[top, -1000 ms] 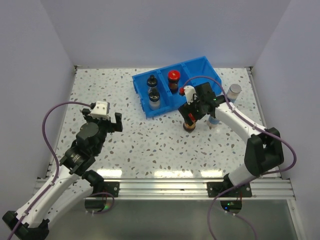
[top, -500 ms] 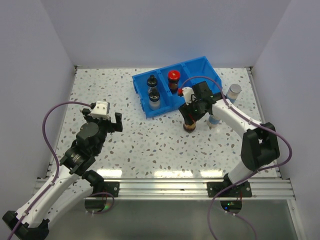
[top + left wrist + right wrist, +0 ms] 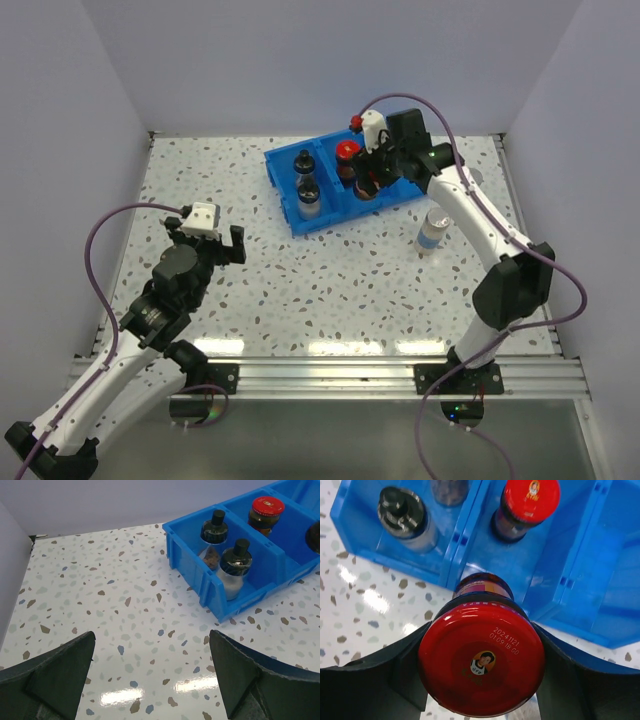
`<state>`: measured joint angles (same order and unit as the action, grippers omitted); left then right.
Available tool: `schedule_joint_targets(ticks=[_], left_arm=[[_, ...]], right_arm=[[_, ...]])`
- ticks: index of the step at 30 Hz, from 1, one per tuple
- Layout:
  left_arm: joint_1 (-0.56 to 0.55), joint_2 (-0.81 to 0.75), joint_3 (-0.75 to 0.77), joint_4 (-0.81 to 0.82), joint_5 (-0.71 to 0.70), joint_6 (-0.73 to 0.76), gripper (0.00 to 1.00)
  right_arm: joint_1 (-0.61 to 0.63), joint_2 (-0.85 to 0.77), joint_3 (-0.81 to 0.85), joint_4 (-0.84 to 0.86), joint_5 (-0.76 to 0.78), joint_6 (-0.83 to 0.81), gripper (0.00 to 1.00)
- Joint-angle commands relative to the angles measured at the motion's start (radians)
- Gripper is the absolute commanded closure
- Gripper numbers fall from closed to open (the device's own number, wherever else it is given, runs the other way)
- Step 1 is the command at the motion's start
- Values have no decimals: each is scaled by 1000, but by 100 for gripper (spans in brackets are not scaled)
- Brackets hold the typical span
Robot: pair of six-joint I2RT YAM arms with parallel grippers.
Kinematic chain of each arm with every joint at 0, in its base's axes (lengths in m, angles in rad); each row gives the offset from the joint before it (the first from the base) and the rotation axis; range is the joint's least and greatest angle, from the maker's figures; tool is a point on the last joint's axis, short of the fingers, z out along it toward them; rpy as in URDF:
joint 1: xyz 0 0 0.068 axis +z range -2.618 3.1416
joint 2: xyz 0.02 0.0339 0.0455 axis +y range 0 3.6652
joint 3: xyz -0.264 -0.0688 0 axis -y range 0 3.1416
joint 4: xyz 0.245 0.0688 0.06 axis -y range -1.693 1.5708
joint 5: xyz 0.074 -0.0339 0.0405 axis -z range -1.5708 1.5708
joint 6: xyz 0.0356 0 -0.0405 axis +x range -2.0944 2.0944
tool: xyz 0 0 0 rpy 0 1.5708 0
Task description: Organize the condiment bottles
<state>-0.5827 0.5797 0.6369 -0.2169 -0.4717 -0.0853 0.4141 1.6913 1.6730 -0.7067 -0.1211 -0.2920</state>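
Note:
My right gripper (image 3: 371, 178) (image 3: 481, 666) is shut on a red-capped jar (image 3: 366, 186) (image 3: 481, 657) of dark brown contents and holds it in the air over the front edge of the blue bin's (image 3: 400, 135) (image 3: 580, 570) middle compartment. A second red-capped jar (image 3: 347, 152) (image 3: 529, 500) (image 3: 267, 510) stands in that compartment. Two black-capped jars (image 3: 304, 160) (image 3: 309, 193) (image 3: 214, 530) (image 3: 236, 562) stand in the left compartment. A silver-capped clear jar (image 3: 433, 231) stands on the table right of the bin. My left gripper (image 3: 208, 240) (image 3: 152, 645) hangs open over bare table, holding nothing.
The bin's right compartment (image 3: 405, 150) shows nothing in it. White walls close the table on three sides. My right arm (image 3: 470, 215) arches over the table's right side. A metal rail (image 3: 320, 375) runs along the near edge.
My right gripper closed on the red-capped jar on the table in front of the bin, then lifted it and carried it back over the bin. The left arm stayed still.

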Motion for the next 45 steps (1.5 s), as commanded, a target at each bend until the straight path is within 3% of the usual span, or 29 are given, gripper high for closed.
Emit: schedule_joint_targets(ticks=[1, 8, 14, 19, 22, 24, 28, 29, 33, 38, 45], left_arm=[[4, -3, -5, 21, 7, 12, 0], [6, 6, -3, 24, 8, 15, 0], [9, 9, -5, 30, 21, 16, 0], [12, 11, -6, 34, 33, 18, 0], [15, 9, -5, 36, 41, 16, 0], [21, 9, -6, 39, 45, 18, 0], [23, 9, -8, 40, 51, 16, 0], [24, 9, -8, 39, 50, 16, 0], [24, 9, -8, 37, 44, 18, 0], [24, 6, -8, 33, 39, 16, 0], [23, -9, -8, 25, 36, 10, 0]], right_arm=[[3, 70, 132, 119, 40, 30, 100], [-3, 278, 365, 111, 70, 47, 100], [-12, 395, 438, 107, 80, 51, 100], [-18, 435, 403, 113, 67, 50, 100], [-18, 429, 357, 124, 46, 47, 91], [-18, 427, 334, 125, 37, 47, 80], [-18, 423, 318, 125, 28, 50, 16], [-18, 418, 318, 127, 37, 50, 11], [-20, 383, 321, 116, 46, 42, 2], [-20, 257, 280, 104, 20, 16, 1], [-105, -88, 56, 64, -104, -32, 1]])
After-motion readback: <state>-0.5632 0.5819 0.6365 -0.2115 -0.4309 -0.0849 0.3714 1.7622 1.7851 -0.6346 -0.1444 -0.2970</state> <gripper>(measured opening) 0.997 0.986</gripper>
